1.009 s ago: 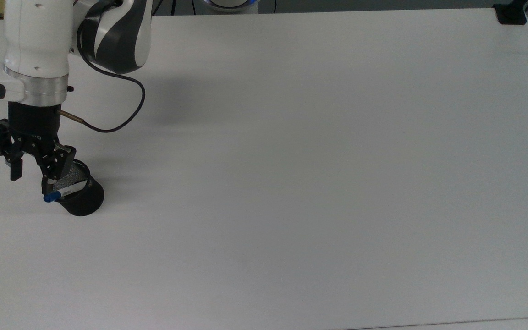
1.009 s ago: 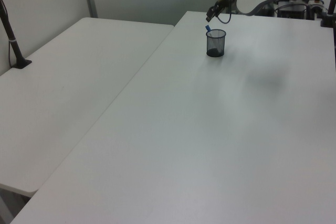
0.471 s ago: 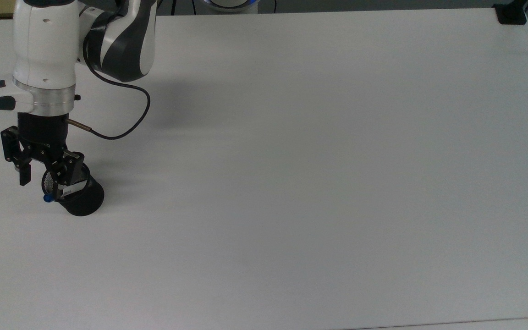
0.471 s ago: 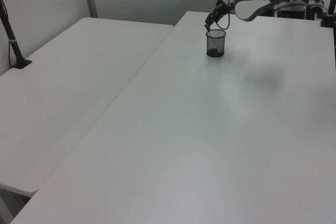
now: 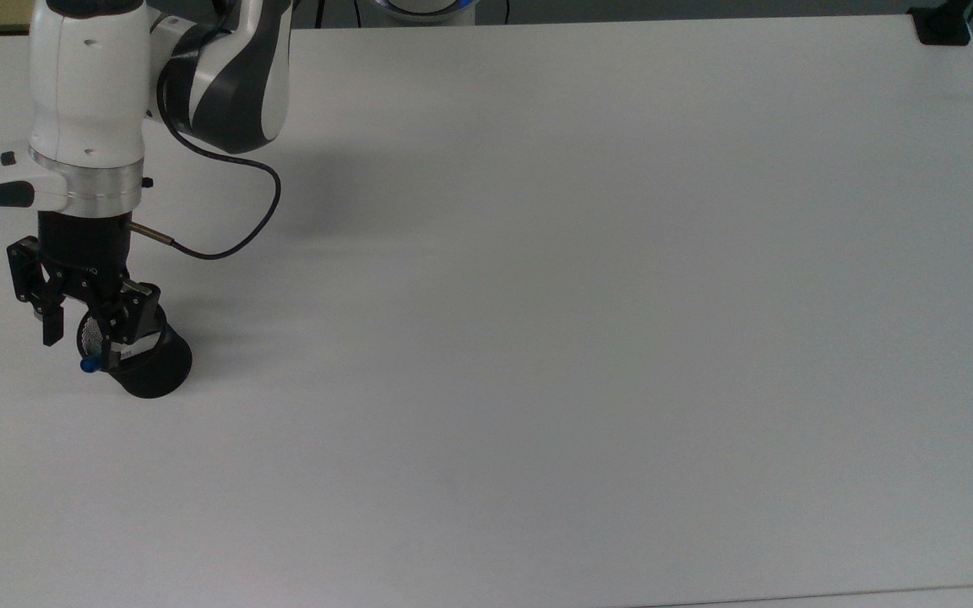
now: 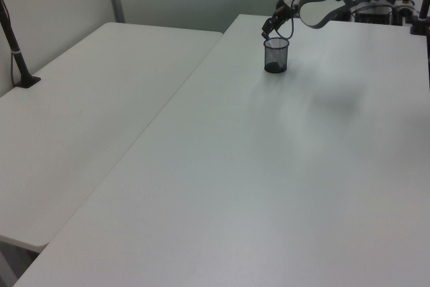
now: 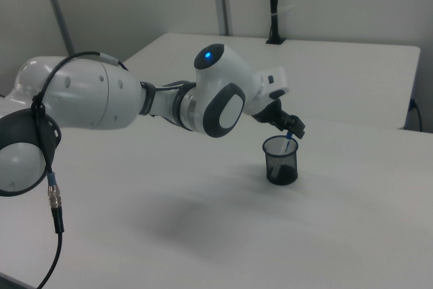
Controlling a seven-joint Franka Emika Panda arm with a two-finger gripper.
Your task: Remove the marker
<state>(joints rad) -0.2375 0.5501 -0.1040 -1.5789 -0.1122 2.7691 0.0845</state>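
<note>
A black mesh cup [image 5: 149, 370] [image 6: 276, 55] [image 7: 281, 160] stands near the top view's left edge of the white table [image 5: 537, 295]. The marker [image 5: 119, 351] leans inside it, white barrel with its blue cap [image 5: 89, 365] [image 7: 289, 141] poking over the rim. My gripper [image 5: 84, 342] [image 6: 267, 29] [image 7: 293, 128] hangs open just above the cup's mouth. One finger is outside the rim on the top view's left, the other is over the cup. The blue cap lies close below the fingertips, and I cannot tell whether they touch it.
The arm's black cable [image 5: 233, 236] loops beside the wrist. A black clamp [image 5: 943, 25] sits on the table's corner at the top view's upper right. A second white table [image 6: 87, 99] with a black pole [image 6: 15, 45] adjoins on the left view's left.
The gripper has shifted a little to the top view's right and dropped closer over the cup. More of the marker is now covered by the finger. Cup and marker have not moved.
</note>
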